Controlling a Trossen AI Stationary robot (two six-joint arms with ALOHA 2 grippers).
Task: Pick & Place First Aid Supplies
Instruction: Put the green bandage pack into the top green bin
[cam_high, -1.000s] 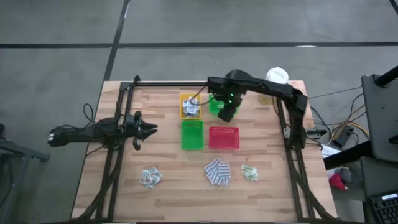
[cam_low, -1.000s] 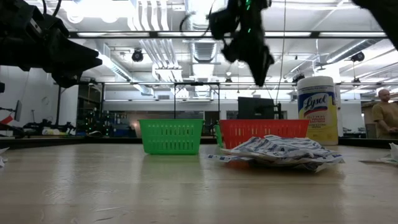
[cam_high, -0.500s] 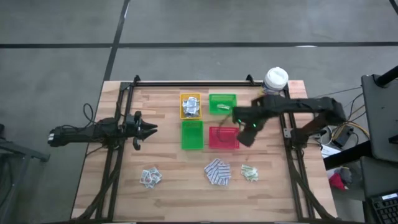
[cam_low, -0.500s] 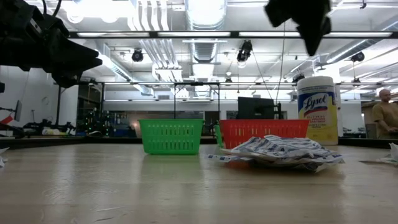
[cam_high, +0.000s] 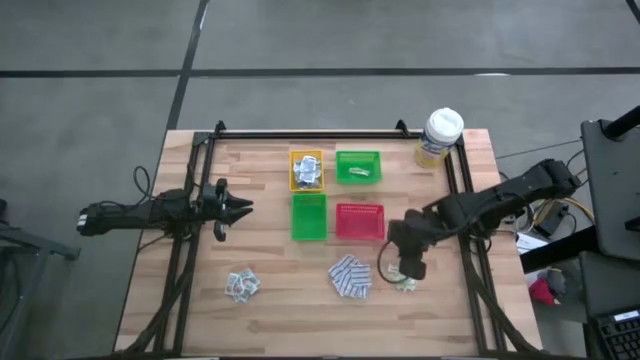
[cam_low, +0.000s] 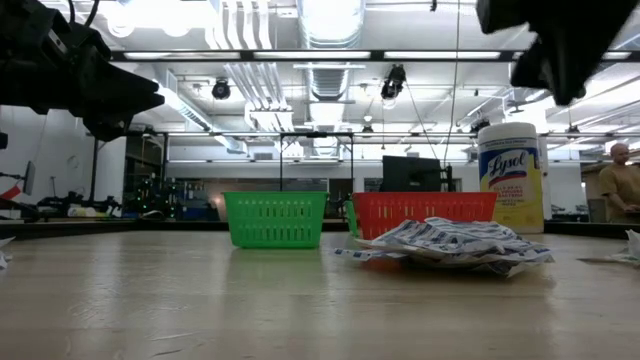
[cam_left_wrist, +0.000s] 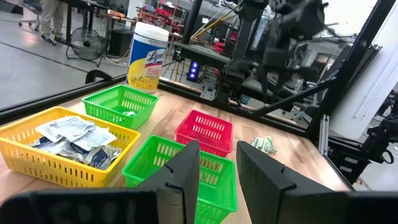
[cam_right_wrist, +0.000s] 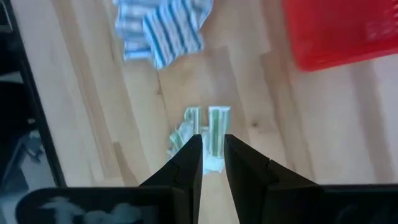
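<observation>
The right gripper (cam_high: 410, 268) hangs over the pile of pale green strips (cam_high: 402, 279) near the table's (cam_high: 260, 310) front right; in the right wrist view its fingers (cam_right_wrist: 189, 163) stand slightly apart with nothing between them, the green strips (cam_right_wrist: 205, 134) lying straight beyond their tips; the blue-and-white pads (cam_high: 350, 276) lie just beside that pile, and the white-grey sachets (cam_high: 241, 285) sit well apart toward the front left. More sachets fill the yellow tray (cam_high: 306, 171); one green tray (cam_high: 358, 167) holds a strip or two, the other green tray (cam_high: 309, 217) and the red tray (cam_high: 360, 222) stand between. The left gripper (cam_high: 238, 208) waits at the table's left side, its fingers (cam_left_wrist: 184, 174) a little apart and empty; the yellow canister (cam_high: 439, 137) stands at the back right corner.
</observation>
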